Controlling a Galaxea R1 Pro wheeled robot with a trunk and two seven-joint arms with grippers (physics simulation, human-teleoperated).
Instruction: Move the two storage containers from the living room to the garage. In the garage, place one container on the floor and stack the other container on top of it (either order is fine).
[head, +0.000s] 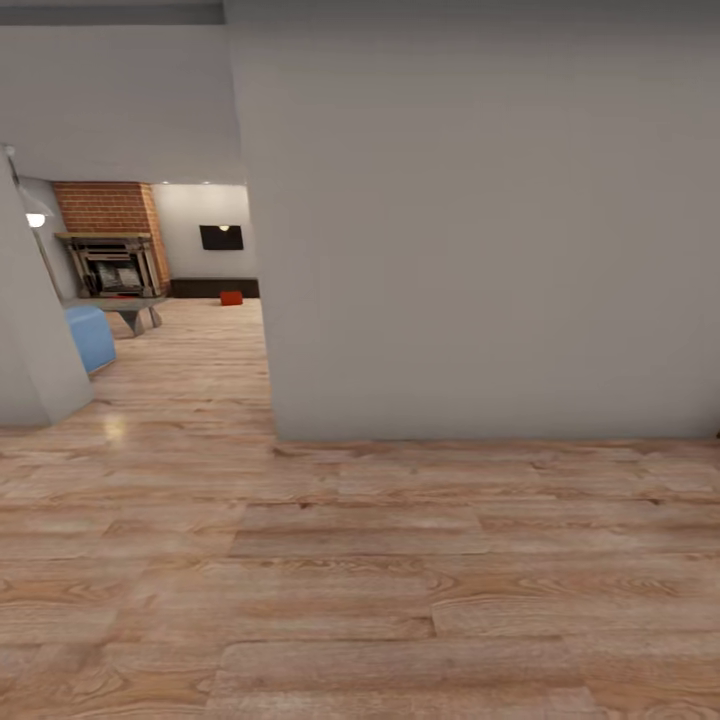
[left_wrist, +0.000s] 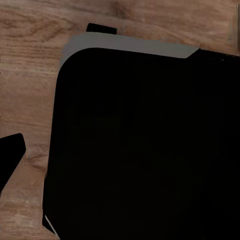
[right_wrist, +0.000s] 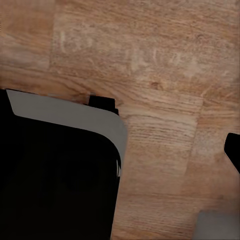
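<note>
So, one small orange-red storage container (head: 231, 298) can be seen way down the hall, sitting on the light wood floor (head: 360, 560) of the living room, just in front of the dark strip below the black TV (head: 221, 237), with the brick column (head: 110, 208) and a blue sofa corner (head: 92, 336) off to its left. A big pale wall (head: 480, 220) blocks the rest. The second bin isn't made out from here. Contents can't be judged at this range; too tiny to tell if it's open or lidded. Probably a stiff, light, plain-walled box, so it'd likely be best taken by pressing on two opposite flat sides, and smooth walls could slip. Whether the grippers are spread or closed can't be told: the wrist views give mostly the dark robot base (left_wrist: 145, 145) over planks.
</note>
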